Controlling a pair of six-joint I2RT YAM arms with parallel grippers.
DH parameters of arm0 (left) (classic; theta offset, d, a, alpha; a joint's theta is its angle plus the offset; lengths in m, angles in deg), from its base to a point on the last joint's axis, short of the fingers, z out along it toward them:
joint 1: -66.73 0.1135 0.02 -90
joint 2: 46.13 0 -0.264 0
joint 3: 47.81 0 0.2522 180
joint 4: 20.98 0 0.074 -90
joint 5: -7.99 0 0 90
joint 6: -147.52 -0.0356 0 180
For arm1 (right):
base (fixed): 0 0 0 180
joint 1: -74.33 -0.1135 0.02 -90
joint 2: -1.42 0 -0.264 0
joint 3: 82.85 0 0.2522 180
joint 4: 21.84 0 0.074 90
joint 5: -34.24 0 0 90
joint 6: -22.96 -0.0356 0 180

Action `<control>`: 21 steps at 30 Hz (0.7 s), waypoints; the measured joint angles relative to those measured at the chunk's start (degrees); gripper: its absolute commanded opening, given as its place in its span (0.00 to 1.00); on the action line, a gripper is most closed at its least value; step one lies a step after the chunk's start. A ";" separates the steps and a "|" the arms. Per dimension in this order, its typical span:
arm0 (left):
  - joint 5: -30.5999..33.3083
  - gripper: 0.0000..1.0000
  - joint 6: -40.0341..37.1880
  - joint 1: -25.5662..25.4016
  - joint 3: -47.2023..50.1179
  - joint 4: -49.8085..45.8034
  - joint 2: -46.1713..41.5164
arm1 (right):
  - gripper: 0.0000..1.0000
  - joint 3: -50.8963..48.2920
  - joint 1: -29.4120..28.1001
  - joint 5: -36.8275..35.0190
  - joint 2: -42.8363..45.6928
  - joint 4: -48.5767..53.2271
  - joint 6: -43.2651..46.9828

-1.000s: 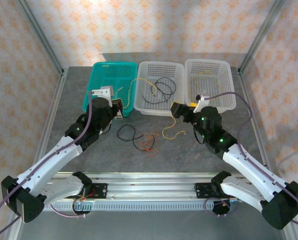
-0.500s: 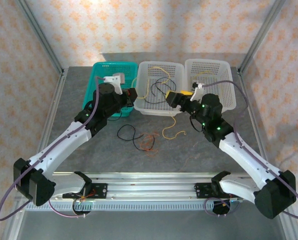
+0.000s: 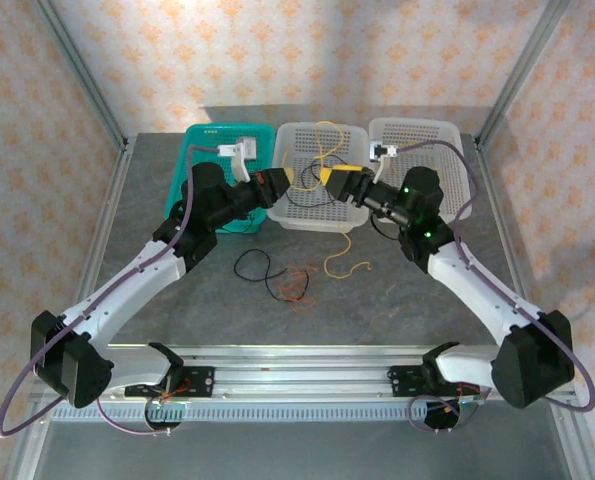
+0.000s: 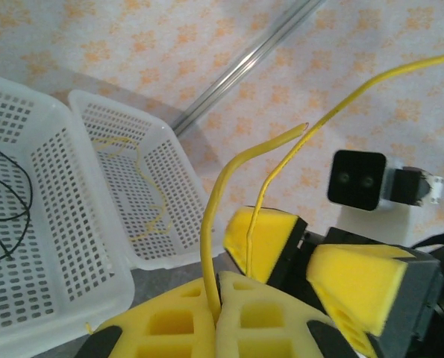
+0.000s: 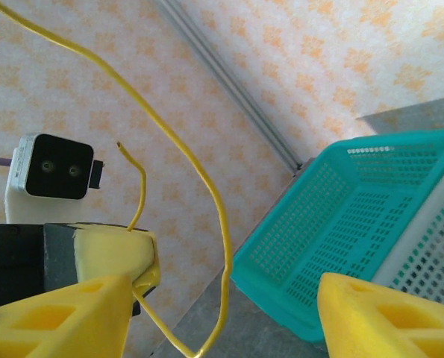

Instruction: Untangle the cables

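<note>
My left pincer is clenched on the yellow cable, held up over the middle basket; my right pincer stands released, jaws wide around that strand; closing off-centre could miss it; a hard pull might whip it loose onto the black cable and orange-brown cable on the counter.

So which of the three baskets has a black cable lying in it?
The middle white basket, between the teal basket and the other white basket; the black cable loops on its floor.
</note>
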 measured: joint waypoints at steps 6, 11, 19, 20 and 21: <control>-1.16 0.00 1.05 0.00 0.35 1.27 0.00 | 0.44 0.57 0.00 3.15 -1.46 -1.64 -1.01; -2.21 0.00 1.11 0.00 0.72 1.73 0.00 | 0.27 1.03 0.00 4.44 -2.45 -2.43 -1.79; -2.38 0.06 1.27 0.02 0.76 1.95 1.44 | 0.01 1.09 0.00 3.63 -2.38 -1.53 0.02; -2.38 0.15 1.22 0.02 0.76 1.95 1.70 | 0.00 1.09 0.00 3.17 -2.27 -0.85 0.48; -2.36 0.27 1.01 0.15 0.76 1.95 2.05 | 0.00 1.09 0.00 2.47 -2.12 0.13 0.92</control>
